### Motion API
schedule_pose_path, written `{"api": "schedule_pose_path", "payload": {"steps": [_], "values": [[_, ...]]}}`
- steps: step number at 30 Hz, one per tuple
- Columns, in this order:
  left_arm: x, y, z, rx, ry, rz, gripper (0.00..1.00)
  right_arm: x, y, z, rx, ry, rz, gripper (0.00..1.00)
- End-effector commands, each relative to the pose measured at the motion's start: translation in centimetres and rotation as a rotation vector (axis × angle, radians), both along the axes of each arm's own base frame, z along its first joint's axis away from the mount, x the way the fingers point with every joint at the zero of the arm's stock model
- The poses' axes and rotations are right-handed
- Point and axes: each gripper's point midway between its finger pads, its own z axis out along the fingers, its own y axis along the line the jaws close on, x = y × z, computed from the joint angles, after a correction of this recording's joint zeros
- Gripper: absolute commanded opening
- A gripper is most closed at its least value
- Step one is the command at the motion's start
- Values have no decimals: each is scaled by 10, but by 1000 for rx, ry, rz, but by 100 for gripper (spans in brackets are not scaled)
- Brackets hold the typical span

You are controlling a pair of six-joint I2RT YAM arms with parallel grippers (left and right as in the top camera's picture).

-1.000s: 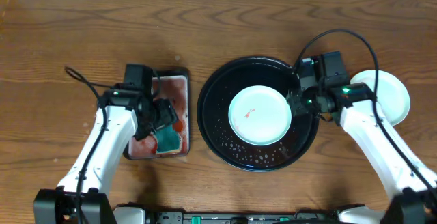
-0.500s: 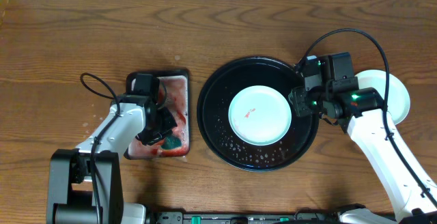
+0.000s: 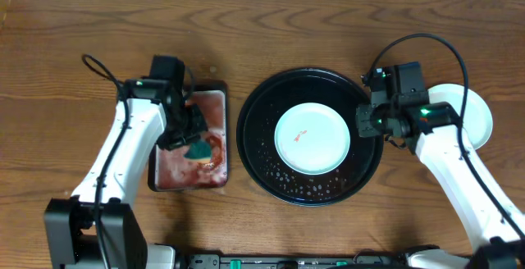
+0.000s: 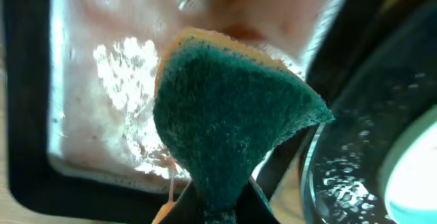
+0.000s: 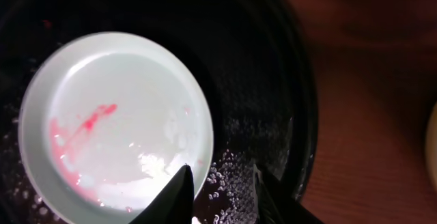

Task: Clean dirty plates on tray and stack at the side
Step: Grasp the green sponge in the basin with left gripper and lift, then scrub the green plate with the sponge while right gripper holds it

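One pale mint-white plate with a red sauce smear lies in the middle of the round black tray. My left gripper hangs over the rectangular dish and is shut on a green sponge with an orange back, which drips. My right gripper hovers well above the tray, near the plate's right edge. Its jaws stand apart, one fingertip over the plate's rim and the other over the wet tray floor. Nothing is pinched between them.
The black-rimmed rectangular dish of pinkish-red liquid sits left of the tray. A pale plate rests on the wooden table right of the tray, partly under my right arm. Water drops speckle the tray floor.
My left gripper closed on the sponge in the dish and raised it toward the dish's middle. My right gripper's jaws narrowed a little above the tray.
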Motion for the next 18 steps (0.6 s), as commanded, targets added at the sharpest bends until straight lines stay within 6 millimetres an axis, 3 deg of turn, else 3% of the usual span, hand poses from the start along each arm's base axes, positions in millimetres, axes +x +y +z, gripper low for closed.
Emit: {"api": "schedule_pose_path", "payload": {"steps": [1,5,9,12,13,18], "values": [[13,13,17,79,-62,-36,7,1,-3,-20,25,88,-112,23],[14,19,18,115,-67,-32,8,-5,2,-45,25,173,-101,22],[16,8,21,95,-78,-64,7,-10,4,-70,2,247,-85,25],[22,-19,27,1,-111,-107,7,-11,4,-87,-9,287,-80,26],[28,-48,33,-103,-153,-155,8,-13,10,-97,22,317,-69,25],[35,-114,43,-234,-238,-288,7,-13,31,-111,125,357,-21,22]]}}
